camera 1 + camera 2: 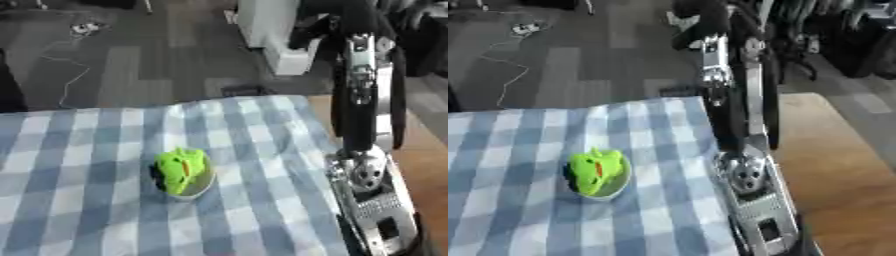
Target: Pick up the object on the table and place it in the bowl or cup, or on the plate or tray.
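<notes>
Item: bright green toy (181,169) with an orange mark, lying inside a small white bowl (199,190) at centre frame, on a blue-and-white checked tablecloth (79,150). The placing looks complete, since the toy sits within the rim and nothing touches it.

Right arm (745,150): runs down the right of the frame from the upper corner, well apart from the bowl, apparently clear of the work. Its hand is raised at the upper edge; whether the fingers are straight or curled cannot be told.

Left hand: not visible.

Toy's exact form is hard to make out. Bare wooden table (842,165) shows at right.
</notes>
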`<state>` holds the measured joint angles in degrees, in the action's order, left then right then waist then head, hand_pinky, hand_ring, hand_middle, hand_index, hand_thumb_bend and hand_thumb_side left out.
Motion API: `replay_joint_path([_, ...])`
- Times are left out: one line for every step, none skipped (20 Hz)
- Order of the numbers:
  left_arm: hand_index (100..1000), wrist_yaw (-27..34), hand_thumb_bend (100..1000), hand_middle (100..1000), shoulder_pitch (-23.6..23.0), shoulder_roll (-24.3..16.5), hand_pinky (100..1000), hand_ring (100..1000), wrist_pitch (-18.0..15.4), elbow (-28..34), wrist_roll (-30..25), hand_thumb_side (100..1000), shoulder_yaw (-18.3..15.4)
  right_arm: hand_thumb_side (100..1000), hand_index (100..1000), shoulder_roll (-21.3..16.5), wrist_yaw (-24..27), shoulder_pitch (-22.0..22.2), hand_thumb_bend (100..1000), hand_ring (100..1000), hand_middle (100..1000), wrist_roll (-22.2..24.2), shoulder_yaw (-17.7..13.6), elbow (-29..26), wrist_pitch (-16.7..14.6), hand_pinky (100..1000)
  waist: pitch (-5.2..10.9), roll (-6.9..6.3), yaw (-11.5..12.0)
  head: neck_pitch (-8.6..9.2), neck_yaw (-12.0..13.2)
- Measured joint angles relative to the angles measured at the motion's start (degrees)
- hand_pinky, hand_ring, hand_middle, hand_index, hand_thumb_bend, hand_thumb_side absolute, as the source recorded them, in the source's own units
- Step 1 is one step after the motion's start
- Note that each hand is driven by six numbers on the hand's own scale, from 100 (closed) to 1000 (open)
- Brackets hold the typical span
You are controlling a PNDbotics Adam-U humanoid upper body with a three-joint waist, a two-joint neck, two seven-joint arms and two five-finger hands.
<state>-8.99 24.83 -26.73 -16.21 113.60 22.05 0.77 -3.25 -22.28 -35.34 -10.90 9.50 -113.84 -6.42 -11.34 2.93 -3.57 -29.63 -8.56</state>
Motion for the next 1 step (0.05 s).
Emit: replay_joint_path([803,0.01,235,701,-0.09,0.00,556,547,0.01,0.00,-0.22,924,0.00,899,661,0.00,-0.01,0.00,100,447,580,0.08,0.01,0.00,0.06,543,0.00,0.00,0.00,0.15,0.00])
